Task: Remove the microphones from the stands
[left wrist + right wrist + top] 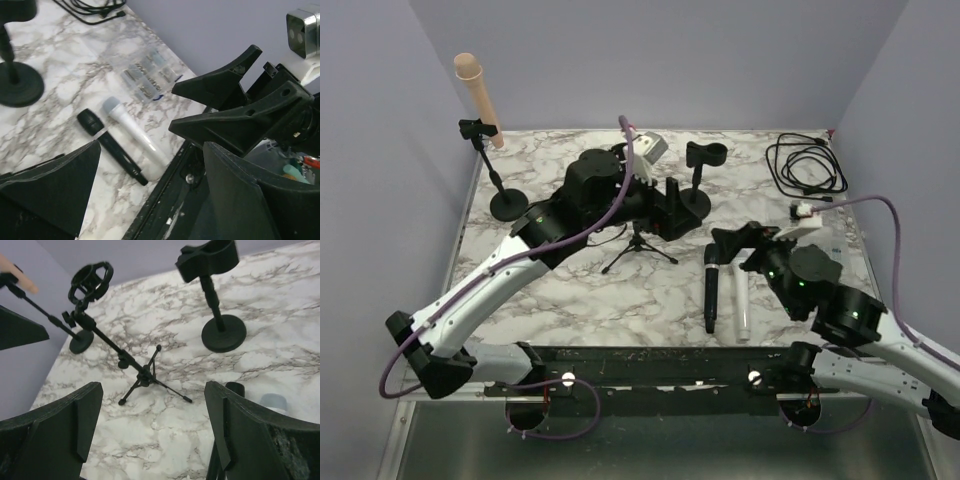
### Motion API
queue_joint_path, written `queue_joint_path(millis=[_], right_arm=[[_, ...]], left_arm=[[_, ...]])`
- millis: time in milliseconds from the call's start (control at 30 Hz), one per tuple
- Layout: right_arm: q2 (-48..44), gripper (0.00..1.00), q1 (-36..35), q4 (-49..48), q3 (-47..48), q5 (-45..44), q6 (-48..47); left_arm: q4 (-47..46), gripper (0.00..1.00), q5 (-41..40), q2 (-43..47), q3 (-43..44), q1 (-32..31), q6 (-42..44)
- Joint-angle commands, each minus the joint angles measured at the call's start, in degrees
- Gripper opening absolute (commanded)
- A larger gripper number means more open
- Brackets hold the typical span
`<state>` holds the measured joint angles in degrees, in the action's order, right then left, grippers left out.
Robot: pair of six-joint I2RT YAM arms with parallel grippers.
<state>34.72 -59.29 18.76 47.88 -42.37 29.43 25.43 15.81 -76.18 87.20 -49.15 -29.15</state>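
Observation:
A peach-coloured microphone (476, 88) sits tilted in the clip of the far-left round-base stand (509, 205); its tip shows in the right wrist view (17, 272). A tripod stand (638, 245) and a second round-base stand (698, 200) hold no microphone. A black microphone (711, 290) and a white microphone (742, 300) lie side by side on the table; both show in the left wrist view, black (112, 147) and white (136, 134). My left gripper (668, 205) is open and empty above the table's middle. My right gripper (728, 243) is open and empty, well above the lying microphones.
A coiled black cable (806, 166) lies at the back right. A clear plastic case (149, 75) lies near the right edge. Purple walls close in the table on three sides. The tripod's ring mount (91, 280) stands behind the left arm.

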Motion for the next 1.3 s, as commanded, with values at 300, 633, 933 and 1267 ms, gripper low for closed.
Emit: queue_joint_path(millis=[300,633,933,1267], right_arm=[[23.83,0.92,0.94,-14.10,11.11,19.26,1.19],[38.65,0.99,17.35,-25.70,16.18,49.19,9.93],[49.26,0.84,23.68,-30.82,20.58,61.93,16.40],[54.75,0.70,23.67,-31.89,20.16,63.79,15.62]], left_arm=[[-1.42,0.87,8.23,23.33,-23.25,28.05,-4.30],[-6.74,0.89,16.09,18.62,-24.08,36.31,-2.92],[-8.73,0.88,14.29,19.12,-29.97,36.84,1.97],[-8.80,0.88,11.27,21.93,-32.00,36.84,3.50]])
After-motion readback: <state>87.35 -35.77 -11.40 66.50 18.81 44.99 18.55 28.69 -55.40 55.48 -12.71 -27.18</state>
